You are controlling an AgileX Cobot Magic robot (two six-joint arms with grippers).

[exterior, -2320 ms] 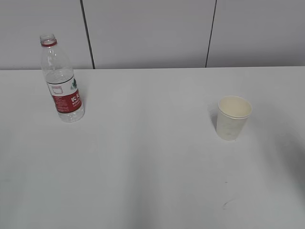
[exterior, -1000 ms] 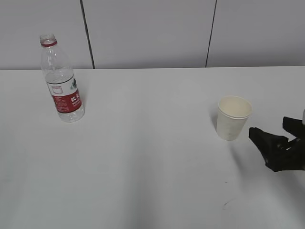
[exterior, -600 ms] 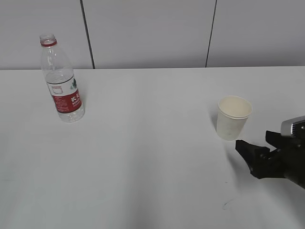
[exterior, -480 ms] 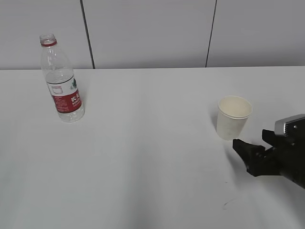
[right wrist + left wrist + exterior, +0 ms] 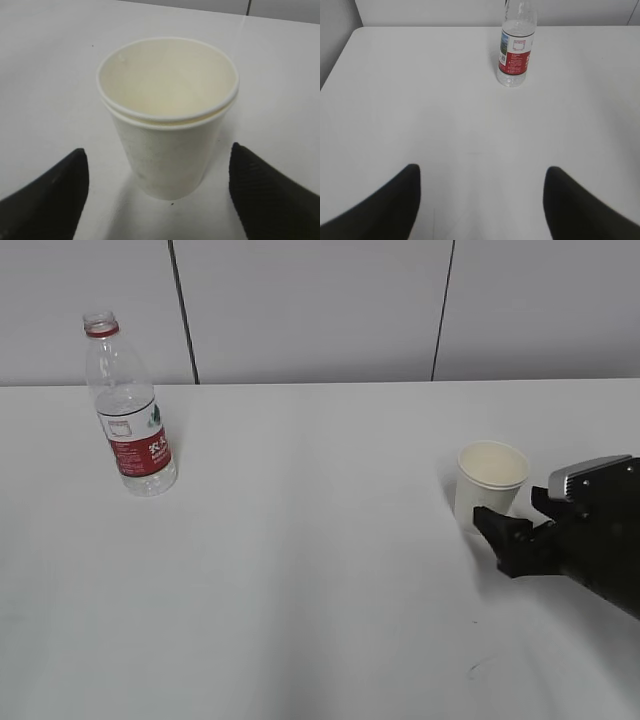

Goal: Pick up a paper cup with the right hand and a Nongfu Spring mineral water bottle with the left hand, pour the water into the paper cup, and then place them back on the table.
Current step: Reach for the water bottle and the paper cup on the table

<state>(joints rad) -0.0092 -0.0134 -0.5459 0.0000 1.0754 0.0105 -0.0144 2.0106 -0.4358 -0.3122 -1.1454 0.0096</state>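
Barely started tbh: my right hand point(image 5: 522, 528) sits wide open and empty just near of the paper cup point(image 5: 489, 486), left hand point(image 5: 480, 200) open too, Nongfu Spring mineral water bottle point(image 5: 129, 410) untouched far left, 0 poured.

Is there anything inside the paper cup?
The paper cup looks empty: the right wrist view shows only its bare cream inner wall and no water. Its very bottom is hidden behind the near rim, so that part cannot be checked.
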